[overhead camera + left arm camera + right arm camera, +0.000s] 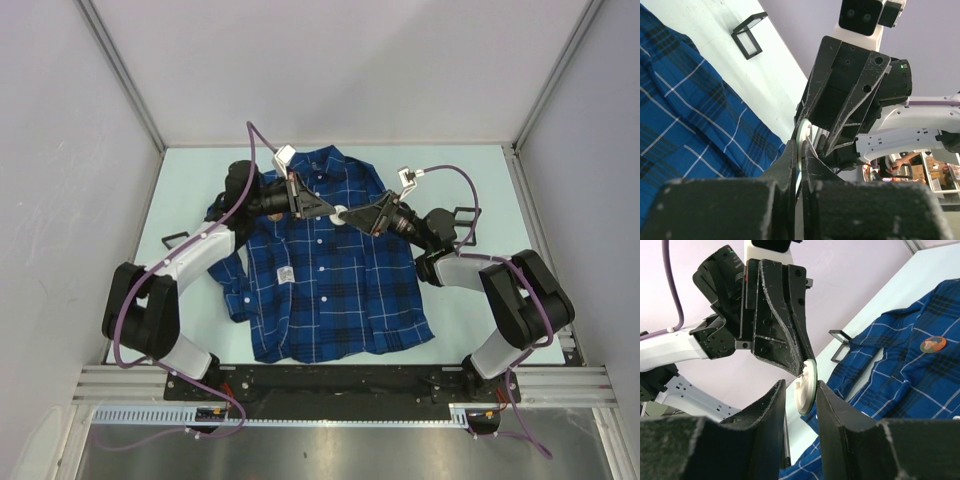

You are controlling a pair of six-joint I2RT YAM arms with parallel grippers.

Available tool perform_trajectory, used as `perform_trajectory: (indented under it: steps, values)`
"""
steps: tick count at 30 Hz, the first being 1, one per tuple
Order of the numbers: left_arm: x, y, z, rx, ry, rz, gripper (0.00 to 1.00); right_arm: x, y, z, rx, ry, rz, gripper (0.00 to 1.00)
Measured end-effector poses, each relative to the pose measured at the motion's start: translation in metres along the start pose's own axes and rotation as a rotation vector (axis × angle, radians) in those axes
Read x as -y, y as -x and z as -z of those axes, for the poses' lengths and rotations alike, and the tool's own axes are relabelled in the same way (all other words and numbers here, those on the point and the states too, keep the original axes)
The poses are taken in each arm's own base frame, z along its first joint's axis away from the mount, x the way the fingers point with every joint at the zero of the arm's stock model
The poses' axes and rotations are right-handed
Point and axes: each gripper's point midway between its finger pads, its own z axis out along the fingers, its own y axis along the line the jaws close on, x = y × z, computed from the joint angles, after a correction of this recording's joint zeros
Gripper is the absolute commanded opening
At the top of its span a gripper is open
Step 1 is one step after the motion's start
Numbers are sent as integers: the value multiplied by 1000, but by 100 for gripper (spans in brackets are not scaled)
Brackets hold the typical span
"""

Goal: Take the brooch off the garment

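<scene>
The dark blue plaid garment lies flat on the table, collar at the far end. Both grippers meet above its chest. My left gripper is shut on the rim of a round white brooch with a green face, held in the air off the cloth. In the left wrist view the brooch sticks up between my closed fingertips. My right gripper is open with its jaws on either side of the brooch; the right finger is next to the green face. A second, orange round brooch sits on the garment.
A black rectangular frame lies on the table left of the garment, and another stands to the right behind my right arm. The garment's white tag shows on the left front panel. Grey walls enclose the table.
</scene>
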Motion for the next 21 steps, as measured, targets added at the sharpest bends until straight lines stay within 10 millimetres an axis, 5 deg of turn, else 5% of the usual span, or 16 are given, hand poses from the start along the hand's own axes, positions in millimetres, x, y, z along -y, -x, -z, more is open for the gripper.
perform_trajectory:
  steps: [21]
  values:
    - [-2, 1, -2, 3, 96, -97, 0, 7, -1, 0, 3, -33, -21, 36]
